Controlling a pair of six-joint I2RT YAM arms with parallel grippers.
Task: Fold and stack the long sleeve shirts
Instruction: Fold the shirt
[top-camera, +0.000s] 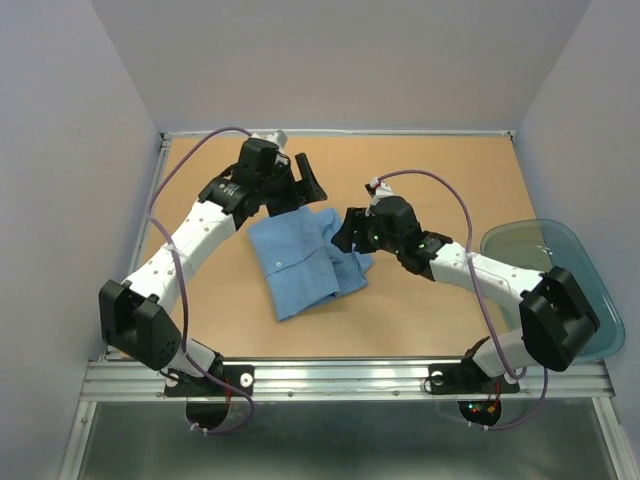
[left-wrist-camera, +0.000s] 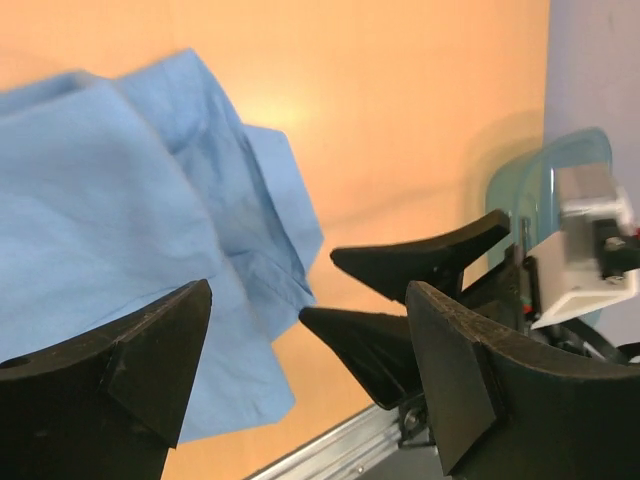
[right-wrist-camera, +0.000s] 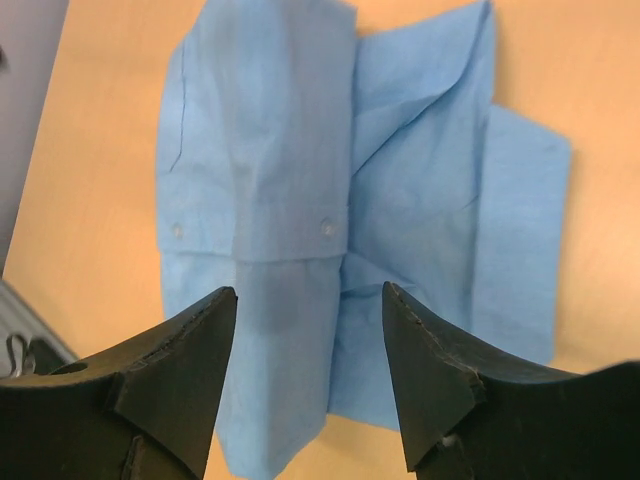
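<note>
1. Top view: found the shirt (top-camera: 305, 258) lying folded near the middle of the desk (top-camera: 420, 310). Saw the left end effector (top-camera: 303, 183) by its far edge and the right end effector (top-camera: 350, 232) over its right edge, both spread apart, gripping nothing. Noted a tub (top-camera: 560, 262) at the desk's right edge, well apart from the shirt.
2. Left wrist: saw own fingers (left-wrist-camera: 130, 350) wide apart and empty, high above the shirt's edge; spotted the right end effector and tub beyond.
3. Right wrist: looked down on the shirt, placket and two buttons showing, between parted, empty fingers.
</note>
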